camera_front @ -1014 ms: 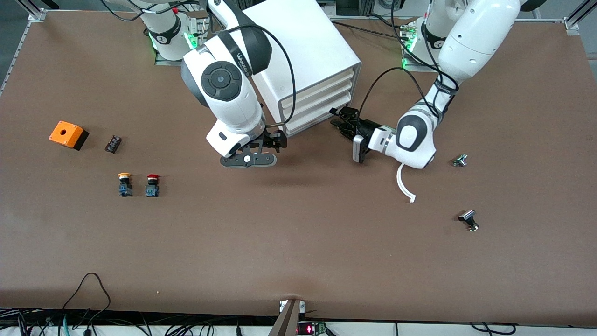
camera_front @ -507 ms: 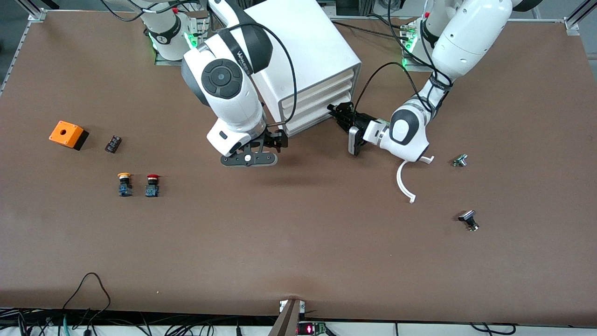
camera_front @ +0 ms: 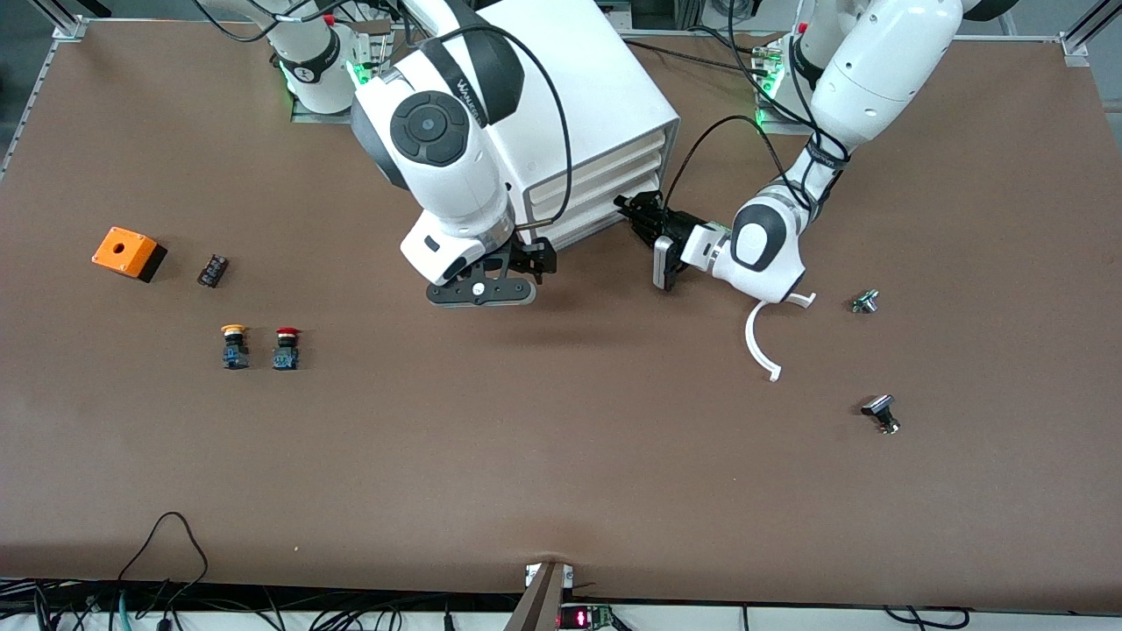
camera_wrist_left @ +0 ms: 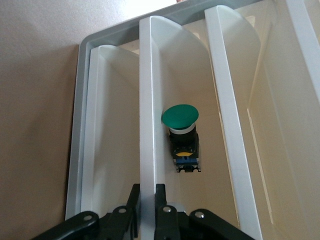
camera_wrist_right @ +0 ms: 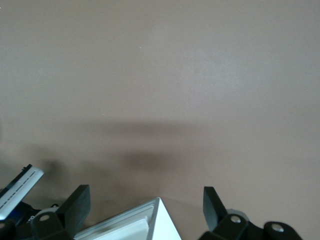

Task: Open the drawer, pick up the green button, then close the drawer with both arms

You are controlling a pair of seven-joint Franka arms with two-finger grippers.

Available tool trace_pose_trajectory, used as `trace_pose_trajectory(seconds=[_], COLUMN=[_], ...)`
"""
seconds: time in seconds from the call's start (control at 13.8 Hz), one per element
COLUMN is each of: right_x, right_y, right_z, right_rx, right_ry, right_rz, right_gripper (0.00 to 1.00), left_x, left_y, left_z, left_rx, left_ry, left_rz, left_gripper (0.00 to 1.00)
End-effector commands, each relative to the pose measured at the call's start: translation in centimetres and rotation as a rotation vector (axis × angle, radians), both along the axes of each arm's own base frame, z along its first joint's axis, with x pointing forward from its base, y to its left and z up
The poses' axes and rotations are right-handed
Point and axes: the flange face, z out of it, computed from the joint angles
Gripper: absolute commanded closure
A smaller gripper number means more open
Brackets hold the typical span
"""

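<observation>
Two grippers are now at the cabinet. In order across the front view, an orange box, a yellow-capped pushbutton and a red-capped pushbutton stand on the table toward the right arm's end, untouched.

Next comes the right gripper. In the last second it has shifted slightly toward the left arm's end, and it now hangs high above the table near the cabinet's lower front corner. Its fingers are spread wide and hold nothing.

The left gripper has closed the gap seen a second ago and now meets the front of the drawer, the second from the bottom of the four. The left wrist view shows its fingers clenched on the drawer's thin white front wall.

This probably means the grasp for opening is made and only the pull remains; from the front the drawer does not yet look drawn out.

The button lies inside the drawer, just beside the pinched wall. It has a round green mushroom cap on a dark body with blue and yellow details.
</observation>
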Motion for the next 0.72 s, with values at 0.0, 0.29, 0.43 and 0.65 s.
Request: trace_pose_trajectory(seconds=[0.0, 0.29, 0.43, 0.65], right_x=[0.7, 0.4, -0.9, -2.7], right_y=[1.6, 3.4, 5.9, 9.0], right_z=[0.1, -0.3, -0.5, -1.1], right_rx=[0.025, 0.047, 0.071, 0.079], right_ry=[-0.018, -0.040, -0.063, -0.091], right_rz=[-0.017, -0.037, -0.028, -0.039], right_gripper=[0.01, 0.00, 0.00, 0.01], left_x=[2.7, 8.0, 10.1, 11.0], left_y=[2.2, 6.0, 8.0, 8.7], left_z=[0.8, 2.2, 2.1, 1.8], left_rx=[-0.003, 0.033, 0.041, 0.039], left_ry=[-0.061, -0.155, -0.176, -0.180], left_rz=[0.060, 0.053, 0.076, 0.093], left_gripper=[1.00, 1.00, 1.00, 1.00])
